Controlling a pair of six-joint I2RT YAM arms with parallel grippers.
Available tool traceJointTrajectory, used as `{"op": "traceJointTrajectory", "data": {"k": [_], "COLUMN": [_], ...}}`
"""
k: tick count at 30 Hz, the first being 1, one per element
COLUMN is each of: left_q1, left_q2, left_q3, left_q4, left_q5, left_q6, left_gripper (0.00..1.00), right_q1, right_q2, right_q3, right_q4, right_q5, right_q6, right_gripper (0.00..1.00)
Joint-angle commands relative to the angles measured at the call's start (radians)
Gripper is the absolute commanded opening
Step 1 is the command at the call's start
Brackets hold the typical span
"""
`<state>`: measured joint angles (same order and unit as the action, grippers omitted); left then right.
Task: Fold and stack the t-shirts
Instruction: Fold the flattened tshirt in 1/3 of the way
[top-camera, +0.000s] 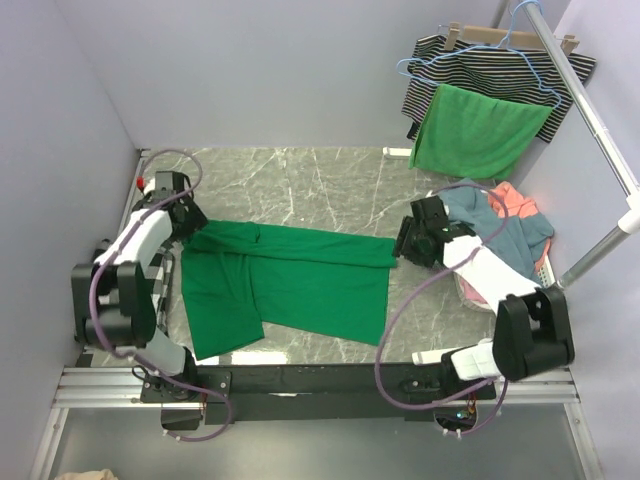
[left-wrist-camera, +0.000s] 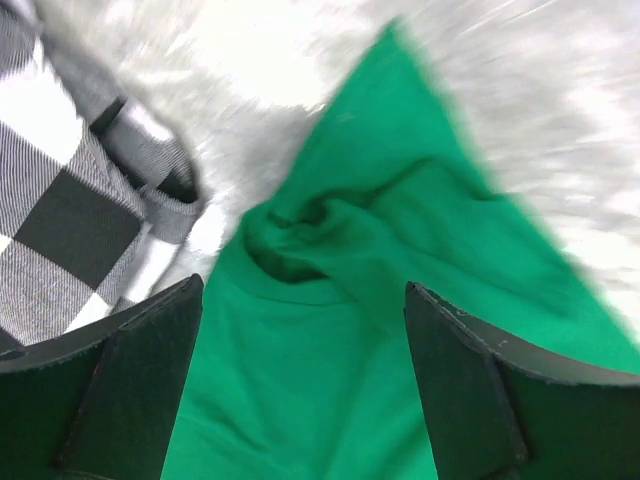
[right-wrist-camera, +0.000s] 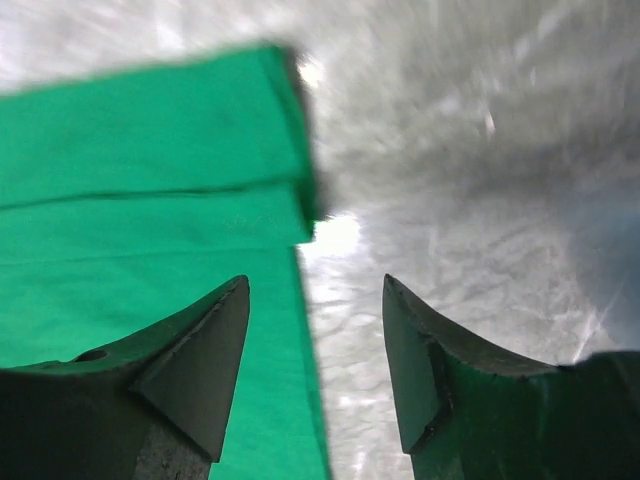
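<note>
Green shirt (top-camera: 285, 285): you have it lying on the table (top-camera: 300, 180) between the two arms, spread left to right. A long band along its far side is doubled over the layer beneath. Its near-left part reaches toward the table's front edge.
Left gripper (top-camera: 190, 228): you will find it at the shirt's far-left corner. In the wrist view its fingers (left-wrist-camera: 130, 380) stand wide apart with nothing between them. The rumpled round neck of the shirt (left-wrist-camera: 330, 330) lies just below the gap.
Right gripper (top-camera: 403, 245): it sits at the shirt's far-right end. Its fingers (right-wrist-camera: 195, 370) are spread and grip nothing. The left finger is over the shirt (right-wrist-camera: 140, 200), the right one over bare table (right-wrist-camera: 480, 220).
Fold at the right end: from the right wrist you see two green layers, the upper one ending just past the lower one's side edge.
Shirt pile (top-camera: 505, 225): blue and coral shirts are heaped at the table's right side, behind the right arm and apart from the green shirt.
Checked patch (left-wrist-camera: 60, 210): a black-and-white checked surface shows left of the left gripper. The frame is blurred, so I cannot tell you what it is.
Rail (top-camera: 590, 110): a striped garment (top-camera: 480, 65) and a green cloth (top-camera: 475, 130) hang on it, at far right above the table.
</note>
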<state>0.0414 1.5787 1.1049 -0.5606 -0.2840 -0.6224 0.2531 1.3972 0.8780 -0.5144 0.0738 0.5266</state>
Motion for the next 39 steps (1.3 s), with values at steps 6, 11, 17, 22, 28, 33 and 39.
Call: {"op": "traceJointTrajectory", "data": {"k": [6, 11, 17, 22, 28, 33, 39], "left_q1": [-0.005, -0.008, -0.034, -0.066, -0.078, -0.089, -0.100], "left_q2": [0.045, 0.216, 0.300, 0.325, 0.337, 0.374, 0.386], "left_q3": [0.154, 0.262, 0.262, 0.262, 0.239, 0.240, 0.251], "left_q4": [0.142, 0.097, 0.091, 0.054, 0.044, 0.041, 0.036], "left_q5": [0.249, 0.325, 0.411, 0.368, 0.341, 0.333, 0.324], "left_q6": [0.067, 0.090, 0.115, 0.130, 0.132, 0.133, 0.132], "left_gripper": [0.87, 0.81, 0.79, 0.78, 0.64, 0.39, 0.02], "right_q1": [0.008, 0.009, 0.012, 0.044, 0.069, 0.077, 0.083], "right_q2": [0.106, 0.189, 0.264, 0.284, 0.307, 0.330, 0.341], "right_q3": [0.234, 0.306, 0.306, 0.291, 0.296, 0.305, 0.280], "right_q4": [0.125, 0.149, 0.180, 0.191, 0.183, 0.183, 0.198], "right_q5": [-0.094, -0.160, -0.250, -0.273, -0.279, -0.302, -0.313], "right_q6": [-0.031, -0.037, -0.028, -0.028, -0.034, -0.042, -0.039], "right_gripper": [0.63, 0.63, 0.62, 0.62, 0.61, 0.61, 0.59]}}
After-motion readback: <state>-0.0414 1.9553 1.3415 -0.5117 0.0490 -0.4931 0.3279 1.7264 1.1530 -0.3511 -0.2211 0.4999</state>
